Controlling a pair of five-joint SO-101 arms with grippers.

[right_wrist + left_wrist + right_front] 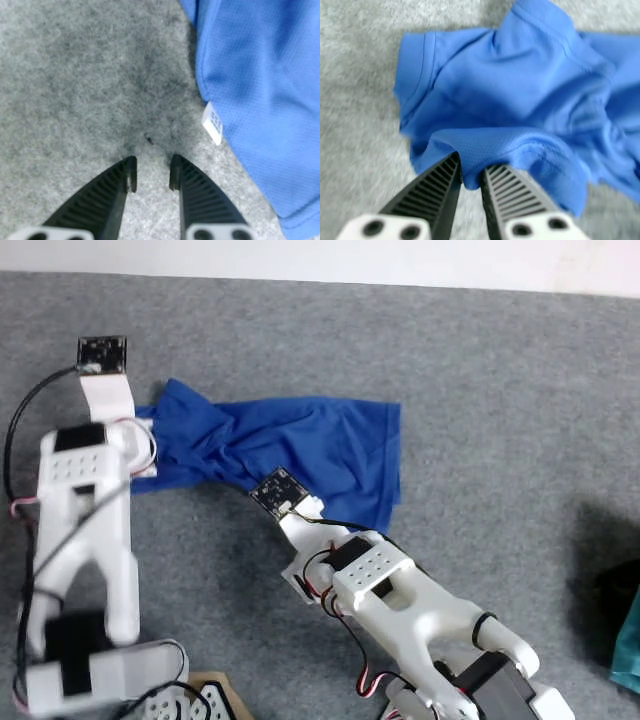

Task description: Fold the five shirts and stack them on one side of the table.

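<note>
Up close, the left end effector (470, 175) has its ribbed jaws clamped on a fold of the blue shirt (520, 100), with only a thin lip of fabric between them. Over to the right end effector (152, 172): jaws parted, nothing between them, poised above bare grey bench (75, 75) just beside the shirt's hem. A small white tag (212, 122) sticks out of that edge.

Pulling out to the high view, the blue shirt (300, 445) lies crumpled and twisted across the far left-centre of the bench (500, 390), not yet folded. The left arm is at its left end, the right arm at its near edge. A bit of teal cloth (627, 640) peeks in at the right edge, well apart.

The danger here, I'd say, is that the left pinch is shallow, so a tug could let the cloth slip free. And the right one sits off the fabric. Close there and it grabs nothing, leaving a one-sided pull that drags the bunched shirt instead of spreading it flat.
</note>
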